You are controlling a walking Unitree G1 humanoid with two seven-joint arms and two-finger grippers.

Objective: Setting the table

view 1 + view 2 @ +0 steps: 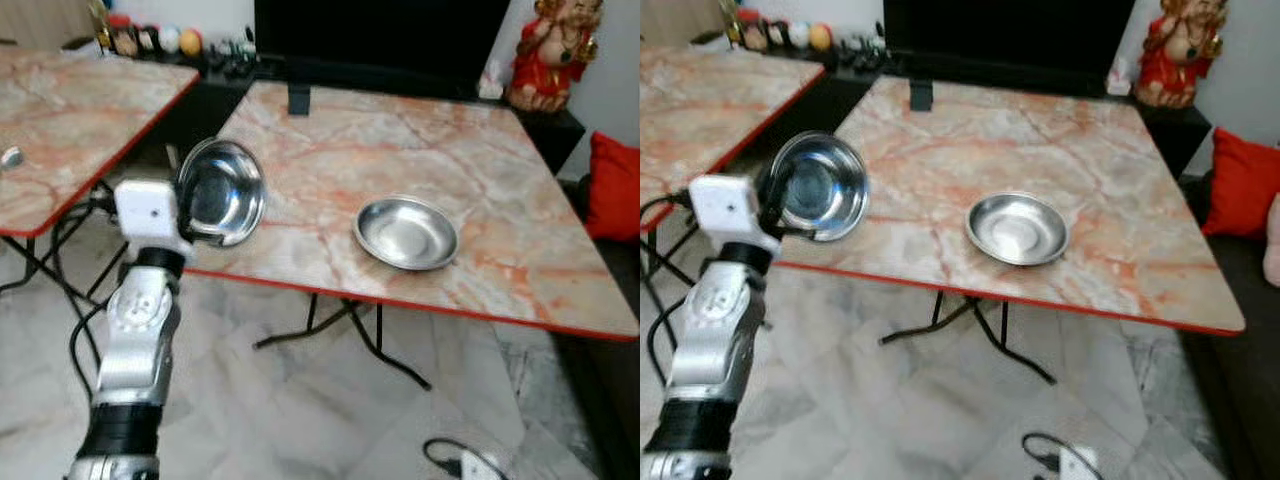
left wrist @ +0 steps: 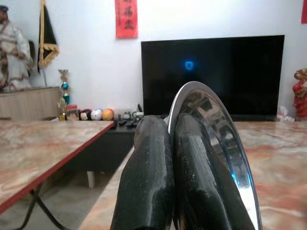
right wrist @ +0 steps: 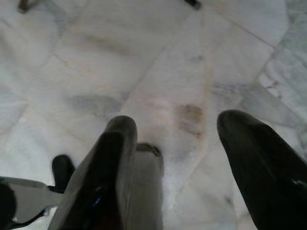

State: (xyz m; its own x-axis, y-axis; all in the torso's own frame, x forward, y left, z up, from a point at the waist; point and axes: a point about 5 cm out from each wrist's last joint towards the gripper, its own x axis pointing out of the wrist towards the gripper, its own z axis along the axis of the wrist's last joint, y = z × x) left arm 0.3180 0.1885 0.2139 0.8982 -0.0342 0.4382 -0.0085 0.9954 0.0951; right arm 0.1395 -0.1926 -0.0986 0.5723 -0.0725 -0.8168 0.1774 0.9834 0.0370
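Marble table point(image 1: 420, 150): steel plate point(image 1: 406, 232); left gripper point(image 2: 170, 191) pinching bowl point(image 1: 221, 192).

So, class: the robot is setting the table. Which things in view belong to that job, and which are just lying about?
Job:
- steel bowl held tilted in the left end effector
- steel plate
- marble table

Lying about:
- television
- red figurine
- red cushion
- floor cable

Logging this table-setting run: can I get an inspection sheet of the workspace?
Surface: pink marble-pattern table with red edge.
Job's things: round steel plate lies flat near the front edge; steel bowl held on edge.
Clutter: small dark object at this table's far left edge.
Tools: left tool pinches the held bowl's rim; right tool open, pointing at the floor.
Cables: black cable with white plug on the floor.
Surroundings: black television, red figurine, second table.
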